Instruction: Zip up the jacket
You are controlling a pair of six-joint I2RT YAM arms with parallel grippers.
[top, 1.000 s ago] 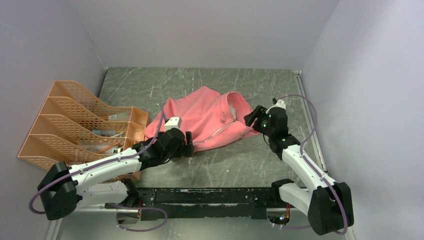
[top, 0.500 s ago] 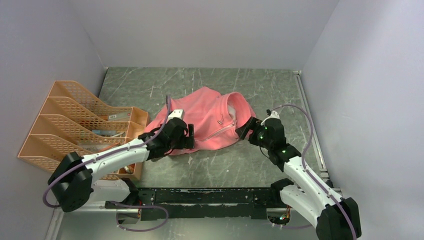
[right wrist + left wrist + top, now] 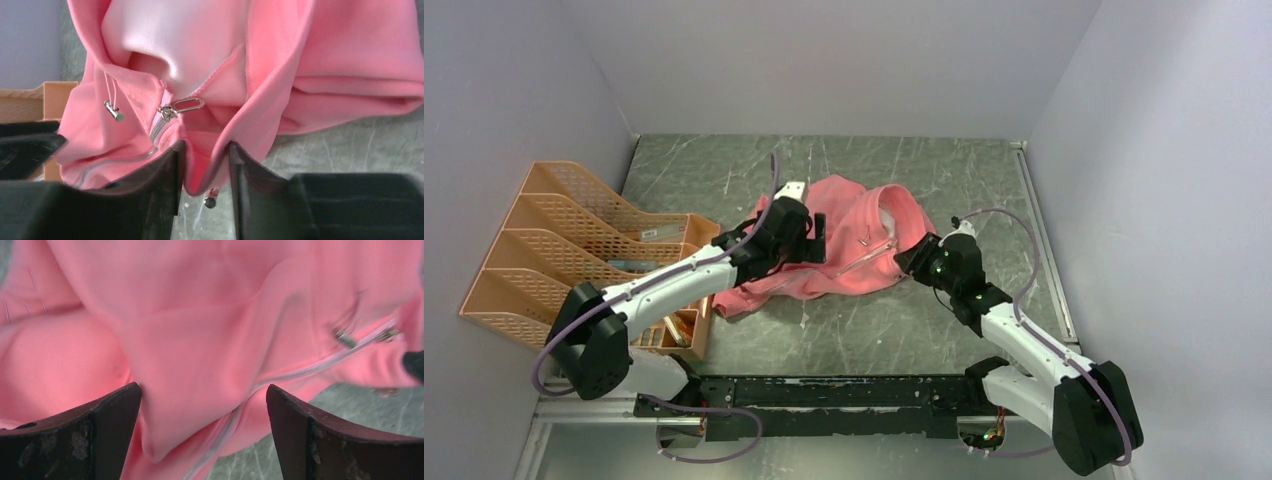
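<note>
- While the right claw (image 3: 905, 262) closes on the collar (image 3: 260, 90) at the jacket's (image 3: 844, 215) 4 o'clock, the left claw (image 3: 816, 242) has climbed toward 12, spread wide over fleece.
- Mid-bench (image 3: 904, 170), the jacket has bunched; its zip (image 3: 159, 127) likely needs re-straightening.

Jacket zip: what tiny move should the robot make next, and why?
Probably lower the open left pincer and pinch the jacket beside the zipper. That pincer hovers over the fabric gripping nothing, while the right pincer is closing on a fold next to the zipper pull. Holding both ends might pull the zip taut.
</note>
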